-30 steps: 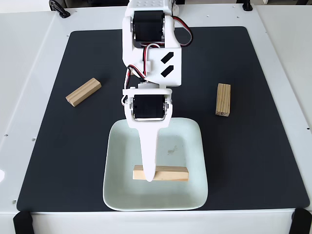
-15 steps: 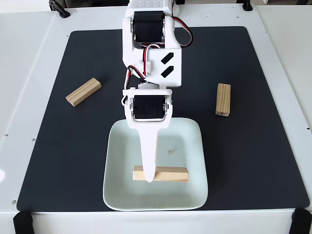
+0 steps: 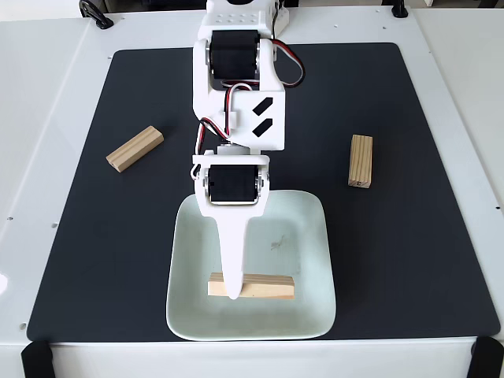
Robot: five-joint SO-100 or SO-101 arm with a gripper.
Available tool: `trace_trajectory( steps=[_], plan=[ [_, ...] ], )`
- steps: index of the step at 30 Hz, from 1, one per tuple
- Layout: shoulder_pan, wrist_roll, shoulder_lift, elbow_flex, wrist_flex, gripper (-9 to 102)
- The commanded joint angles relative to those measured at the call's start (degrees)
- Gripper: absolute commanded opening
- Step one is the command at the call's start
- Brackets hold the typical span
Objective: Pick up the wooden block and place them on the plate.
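In the fixed view a wooden block (image 3: 264, 287) lies crosswise over the front part of the pale square plate (image 3: 295, 224). My gripper (image 3: 234, 294) reaches down from the white arm and is shut on the block left of its middle; its long white finger (image 3: 233, 252) crosses the block there, and the left end shows bare. Whether the block rests on the plate or hangs just above it I cannot tell. A second wooden block (image 3: 135, 148) lies angled on the mat to the left of the arm. A third wooden block (image 3: 361, 161) lies lengthwise on the mat to the right.
A black mat (image 3: 394, 268) covers most of the white table (image 3: 39, 94). The arm's base and servos (image 3: 236, 87) stand over the mat's back middle. Black clamps sit at the table's corners (image 3: 38, 358).
The arm and gripper have shifted slightly left and toward the front, and the block on the plate has moved left with them by about a finger's width.
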Motion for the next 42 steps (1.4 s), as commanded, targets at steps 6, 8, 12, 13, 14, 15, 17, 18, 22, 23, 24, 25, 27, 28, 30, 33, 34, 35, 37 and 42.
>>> trace_trajectory(
  steps=[6,8,12,13,14,15,17,18,22,23,24,25,27,28,30,33,34,35,37,42],
  plan=[
    [0.09,0.35,0.7,-2.55,-0.97,-1],
    [0.09,0.35,0.7,-2.55,-0.88,-1],
    [0.18,0.53,0.7,-2.55,-0.35,9],
    [0.18,0.53,0.7,-2.46,-0.35,14],
    [0.18,0.26,0.7,-2.46,-0.35,18],
    [0.18,0.0,0.7,-2.46,-0.35,21],
    [0.18,0.0,0.7,-2.46,-0.62,25],
    [0.09,0.0,0.7,-2.37,-0.79,26],
    [0.09,0.09,0.7,-2.37,-0.88,26],
    [0.09,0.09,0.7,-2.37,-0.88,26],
    [0.09,0.09,0.7,-2.29,-0.88,26],
    [0.09,0.09,0.7,-2.29,-0.88,26],
    [0.09,0.35,0.88,-2.29,-0.88,26],
    [0.09,0.35,1.14,-2.2,-0.7,26],
    [0.09,0.35,1.58,-2.2,-0.35,26],
    [0.18,0.44,2.46,-2.2,-0.18,23],
    [0.18,0.44,3.96,-1.85,-0.09,20],
    [0.18,0.44,6.15,-0.44,0.7,17],
    [-0.09,0.44,12.74,5.8,1.85,8],
    [-0.79,0.53,36.83,31.73,0.97,0]
  ],
)
